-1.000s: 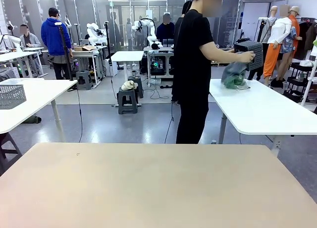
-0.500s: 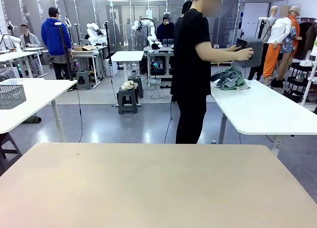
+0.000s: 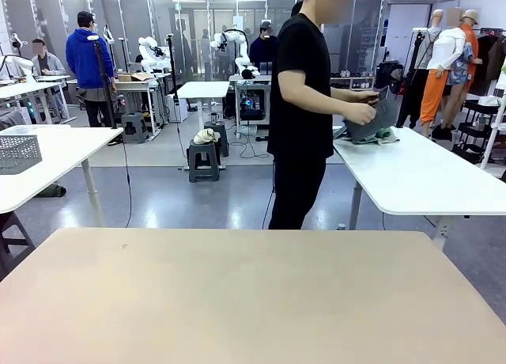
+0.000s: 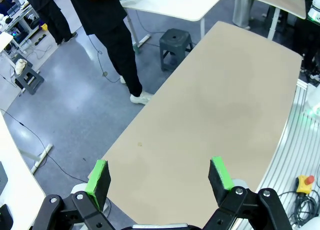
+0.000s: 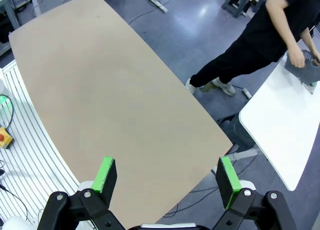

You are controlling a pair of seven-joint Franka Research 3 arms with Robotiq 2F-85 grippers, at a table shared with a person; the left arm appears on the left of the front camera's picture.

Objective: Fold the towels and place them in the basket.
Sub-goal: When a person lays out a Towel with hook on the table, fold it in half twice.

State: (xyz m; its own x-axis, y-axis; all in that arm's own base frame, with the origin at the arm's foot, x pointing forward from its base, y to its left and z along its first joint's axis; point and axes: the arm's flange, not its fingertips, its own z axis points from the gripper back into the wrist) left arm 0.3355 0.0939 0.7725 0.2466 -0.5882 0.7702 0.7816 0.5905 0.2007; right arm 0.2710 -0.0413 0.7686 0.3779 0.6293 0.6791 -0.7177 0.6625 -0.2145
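The person [image 3: 300, 103] has brought the basket [image 3: 376, 123] down from chest height. It now sits tilted on the white table [image 3: 419, 174] at the far right, with both of the person's hands on it. The person has also shifted slightly away from that table. The towels [image 3: 386, 137] lie in the same heap there, now mostly covered by the basket, with a mint edge showing at its right. Whether any towel is inside the basket cannot be told.

In the right wrist view the basket [image 5: 304, 70] shows as a grey latticed shape under the person's hand [image 5: 299, 60], at the far end of the white table.

The left gripper [image 4: 159, 172] hangs above the beige table [image 4: 215, 105] with its jaws spread wide and nothing between the green pads. The right gripper [image 5: 165, 172] is the same: jaws wide, empty, over bare tabletop.

Basket and towels are well apart from both grippers. They lie beyond the far edge of the beige table, across a strip of floor, and to the right. The person stands between the two tables.
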